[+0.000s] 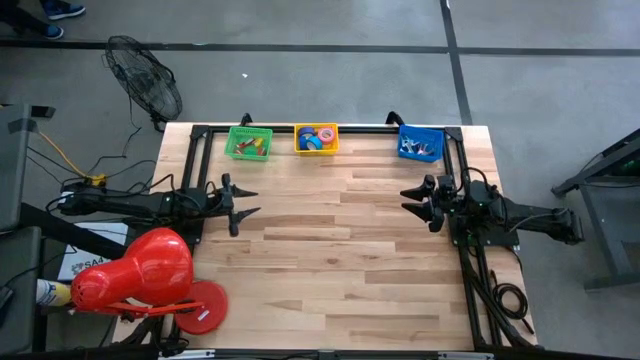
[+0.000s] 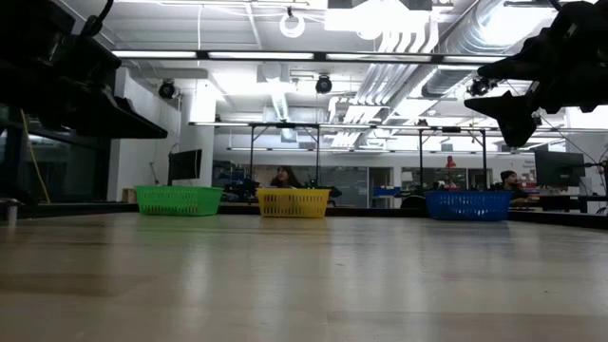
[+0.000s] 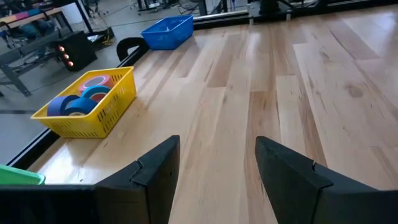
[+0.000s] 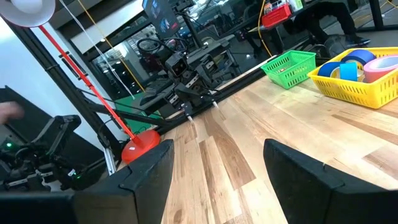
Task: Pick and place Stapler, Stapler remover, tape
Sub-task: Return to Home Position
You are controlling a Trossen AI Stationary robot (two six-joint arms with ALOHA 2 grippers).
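Ring-shaped tape rolls [image 3: 78, 102] fill the yellow lattice bin [image 3: 115, 103] at the far edge of the plank table [image 1: 330, 250]; small red and yellow items [image 1: 252, 146] lie in the green bin [image 1: 249, 156] beside it. Both arms reach inward from the sides, left gripper [image 1: 254, 201] and right gripper [image 1: 405, 200] half open, empty.

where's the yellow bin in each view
high view: yellow bin at far edge, middle of three
low view: yellow bin at centre
left wrist view: yellow bin holding tape, nearer than blue bin
right wrist view: yellow bin partly cut off
shared landmark: green bin beside it
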